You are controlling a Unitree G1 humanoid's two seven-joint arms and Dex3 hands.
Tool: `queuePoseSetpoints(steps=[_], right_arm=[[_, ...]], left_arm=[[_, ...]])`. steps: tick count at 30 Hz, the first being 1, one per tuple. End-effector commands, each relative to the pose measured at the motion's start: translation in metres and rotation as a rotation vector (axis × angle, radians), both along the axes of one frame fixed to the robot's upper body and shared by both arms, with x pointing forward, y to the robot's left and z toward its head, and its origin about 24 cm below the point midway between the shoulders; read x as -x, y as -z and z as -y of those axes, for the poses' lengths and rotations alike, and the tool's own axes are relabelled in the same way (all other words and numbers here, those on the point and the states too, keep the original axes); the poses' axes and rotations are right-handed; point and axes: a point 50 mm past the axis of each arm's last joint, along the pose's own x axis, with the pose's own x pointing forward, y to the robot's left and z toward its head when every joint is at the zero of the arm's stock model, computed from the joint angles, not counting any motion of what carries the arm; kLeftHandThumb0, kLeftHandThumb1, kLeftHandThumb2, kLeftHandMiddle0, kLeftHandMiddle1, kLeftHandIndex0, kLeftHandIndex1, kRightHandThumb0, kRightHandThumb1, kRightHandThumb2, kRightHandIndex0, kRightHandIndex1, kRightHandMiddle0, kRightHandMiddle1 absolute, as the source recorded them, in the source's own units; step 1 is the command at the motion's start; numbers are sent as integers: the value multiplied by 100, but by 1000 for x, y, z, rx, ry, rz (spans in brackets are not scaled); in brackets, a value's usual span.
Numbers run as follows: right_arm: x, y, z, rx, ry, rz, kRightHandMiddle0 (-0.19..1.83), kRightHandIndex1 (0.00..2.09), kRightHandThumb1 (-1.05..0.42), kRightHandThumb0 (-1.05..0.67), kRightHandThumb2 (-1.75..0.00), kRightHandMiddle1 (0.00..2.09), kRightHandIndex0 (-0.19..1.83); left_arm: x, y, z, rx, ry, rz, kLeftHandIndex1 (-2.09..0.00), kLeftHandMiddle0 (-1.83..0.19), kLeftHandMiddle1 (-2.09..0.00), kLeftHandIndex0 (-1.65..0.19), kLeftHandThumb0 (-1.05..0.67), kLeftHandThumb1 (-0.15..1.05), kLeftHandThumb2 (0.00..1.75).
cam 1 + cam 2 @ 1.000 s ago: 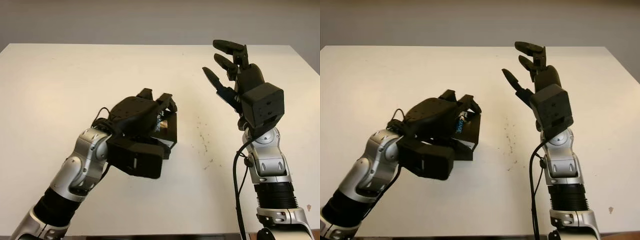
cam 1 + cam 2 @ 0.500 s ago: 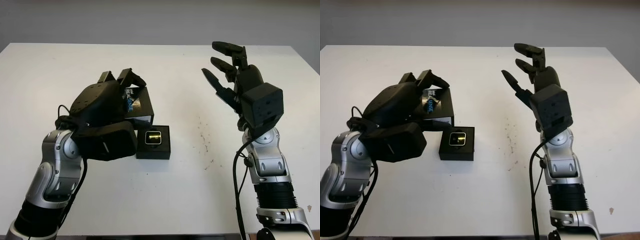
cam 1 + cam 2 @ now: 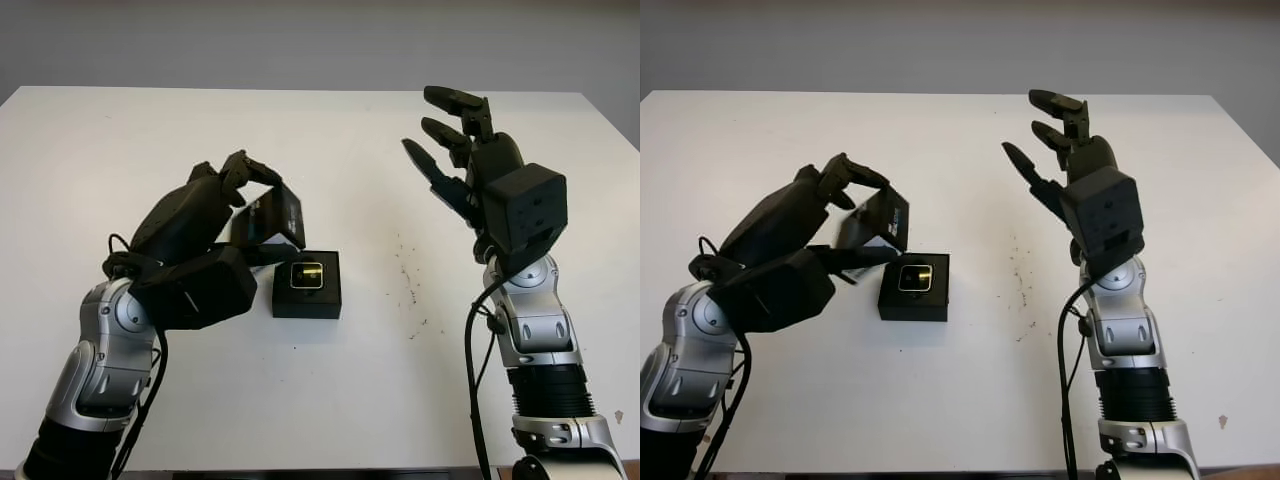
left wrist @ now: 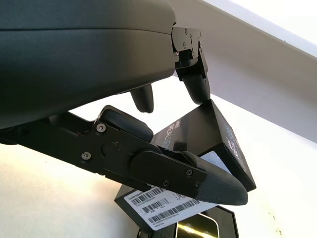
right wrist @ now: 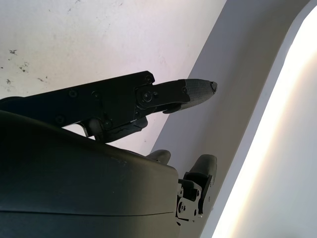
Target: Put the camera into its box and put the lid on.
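Note:
The black box [image 3: 307, 298] sits open in the middle of the white table [image 3: 150, 130], with the camera [image 3: 306, 274], its face shining gold, lying inside. My left hand [image 3: 265, 212] is shut on the black lid [image 3: 285, 212]. The lid is tilted steeply and held in the air just left of and above the box. Its barcode label and printed side show in the left wrist view, lid [image 4: 208, 134], pinched between the fingers [image 4: 198, 84] and thumb. My right hand [image 3: 450, 150] is open, raised above the table to the right of the box.
Dark specks [image 3: 408, 280] mark the table between the box and my right arm. The table's far edge [image 3: 300, 90] runs along the back against a grey wall.
My left hand lifted the lid off the box up and to the left, uncovering the camera, then tipped the lid steeply and brought it nearer the box. The right hand stayed put.

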Motion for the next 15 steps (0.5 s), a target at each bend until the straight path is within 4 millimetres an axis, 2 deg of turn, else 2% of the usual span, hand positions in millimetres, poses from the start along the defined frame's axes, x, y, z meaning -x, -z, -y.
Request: queuePoseSetpoints(steps=[1, 4, 15], right_arm=[[1, -4, -1, -13, -9, 20, -16, 54, -105, -47, -19, 96, 6], [1, -4, -1, -8, -6, 19, -16, 54, -105, -47, -19, 95, 6], [1, -5, -1, -1, -3, 26, -15, 55, -105, -46, -19, 94, 9]], left_arm=[[0, 5, 3, 29, 21, -10, -135, -31, -182, -21, -30, 105, 20], [-1, 11, 7, 46, 37, -23, -141, -41, -177, -18, -31, 105, 19], [-2, 25, 15, 75, 85, -36, -144, -33, -176, -12, -31, 105, 21]])
